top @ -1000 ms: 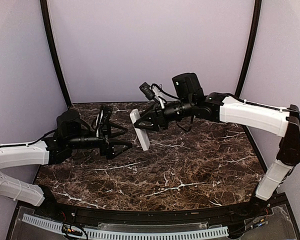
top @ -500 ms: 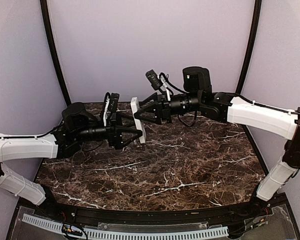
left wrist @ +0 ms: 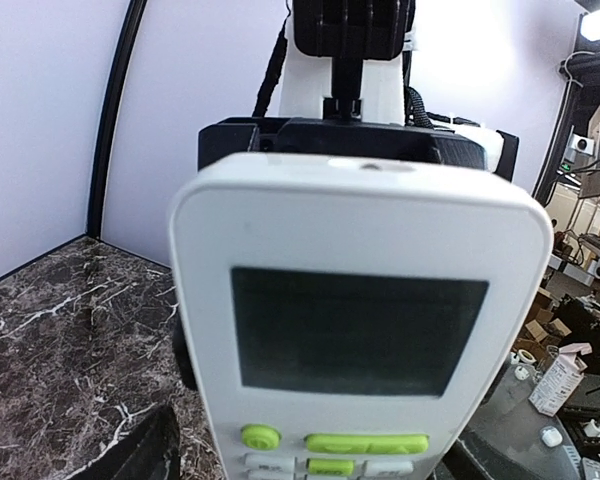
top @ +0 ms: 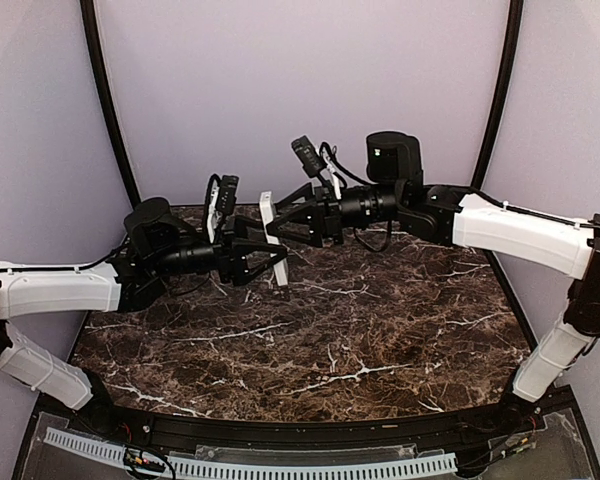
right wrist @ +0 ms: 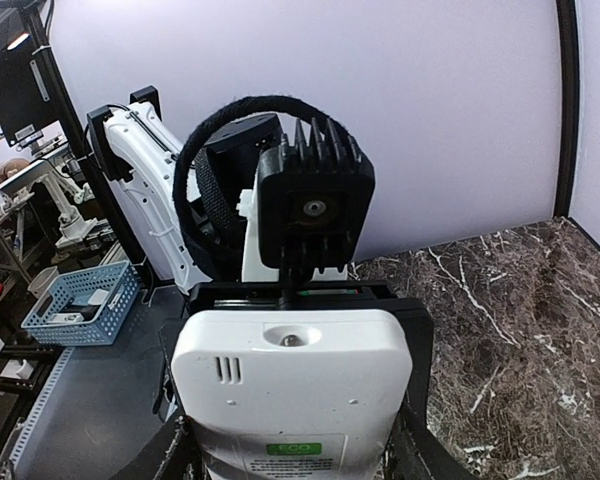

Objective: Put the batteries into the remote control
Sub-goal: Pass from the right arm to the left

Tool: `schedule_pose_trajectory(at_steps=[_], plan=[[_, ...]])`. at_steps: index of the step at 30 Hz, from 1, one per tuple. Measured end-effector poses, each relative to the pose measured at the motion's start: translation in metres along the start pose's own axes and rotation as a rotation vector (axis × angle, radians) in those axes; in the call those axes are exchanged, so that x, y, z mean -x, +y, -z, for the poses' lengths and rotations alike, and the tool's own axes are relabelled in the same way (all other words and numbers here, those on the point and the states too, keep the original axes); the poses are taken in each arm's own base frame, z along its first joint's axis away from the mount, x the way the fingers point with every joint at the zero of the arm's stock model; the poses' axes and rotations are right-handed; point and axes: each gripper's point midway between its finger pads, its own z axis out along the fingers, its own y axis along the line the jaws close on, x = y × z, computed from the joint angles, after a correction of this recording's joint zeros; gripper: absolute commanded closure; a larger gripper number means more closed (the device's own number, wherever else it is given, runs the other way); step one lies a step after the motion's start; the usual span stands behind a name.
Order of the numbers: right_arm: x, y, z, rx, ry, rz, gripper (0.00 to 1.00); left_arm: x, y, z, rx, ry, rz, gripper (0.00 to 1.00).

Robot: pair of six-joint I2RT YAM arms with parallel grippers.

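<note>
Dark marble tabletop spreads wide behind its black near rim, and both arms reach well inside its edges. Above the far half, the right gripper clamps the remote control, upright and off the surface. The left gripper straddles its lower end; I can't tell whether those fingers touch it. The white handset shows a dark display and green buttons. Lilac walls stand well behind.
</note>
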Motion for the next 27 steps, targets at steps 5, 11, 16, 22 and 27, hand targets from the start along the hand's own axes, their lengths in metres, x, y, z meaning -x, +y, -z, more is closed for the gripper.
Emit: schedule_pose_trajectory(at_steps=[5,11,16,22,27], plan=[[-0.003,-0.001,-0.002,0.007,0.006,-0.006,0.84,0.002,-0.003,-0.001,-0.018,-0.002,-0.006,0.29],[-0.006,-0.002,-0.004,0.016,0.012,-0.021,0.84,0.003,-0.006,-0.001,-0.034,-0.001,-0.014,0.52],[-0.006,-0.001,-0.004,0.020,0.012,-0.021,0.84,0.003,-0.008,-0.001,-0.046,0.000,-0.021,0.71],[-0.006,-0.001,-0.004,0.020,0.013,-0.022,0.60,0.002,-0.008,-0.001,-0.046,0.004,-0.024,0.85],[-0.012,-0.008,-0.003,-0.014,0.033,-0.043,0.34,-0.004,-0.002,0.000,-0.004,0.044,-0.020,0.85]])
